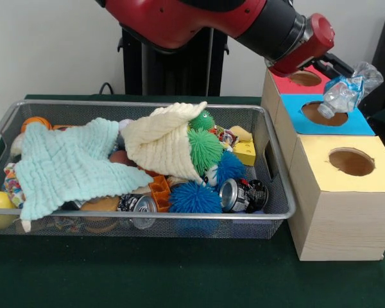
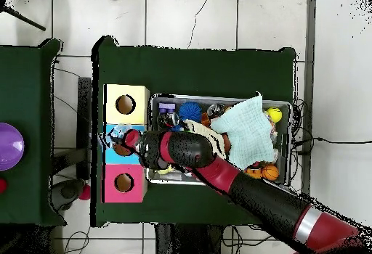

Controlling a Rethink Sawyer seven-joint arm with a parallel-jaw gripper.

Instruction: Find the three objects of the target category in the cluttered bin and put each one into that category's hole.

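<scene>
The gripper (image 1: 342, 76) is closed on a crushed clear plastic bottle (image 1: 348, 90), holding it over the blue box (image 1: 362, 125), the middle of three wooden boxes beside the wire bin (image 1: 279, 196); the red box (image 1: 283, 83) sits behind it and the yellow box (image 1: 337, 212) in front. From the front, the bottle hangs tilted, its cap end low and just above the round hole (image 1: 326, 114) in the blue top, its crumpled body reaching out past the rim to the side. To do this drop well, I judge the bottle should first be centred over the opening, since a wide crumpled body can catch on the edge, then lowered cap-first and released only once most of it is inside. The overhead view only partly hides the hole under the arm (image 2: 240, 186), so alignment can be read from above as well as from the front. The bin is full of cloths, spiky balls and cans.
</scene>
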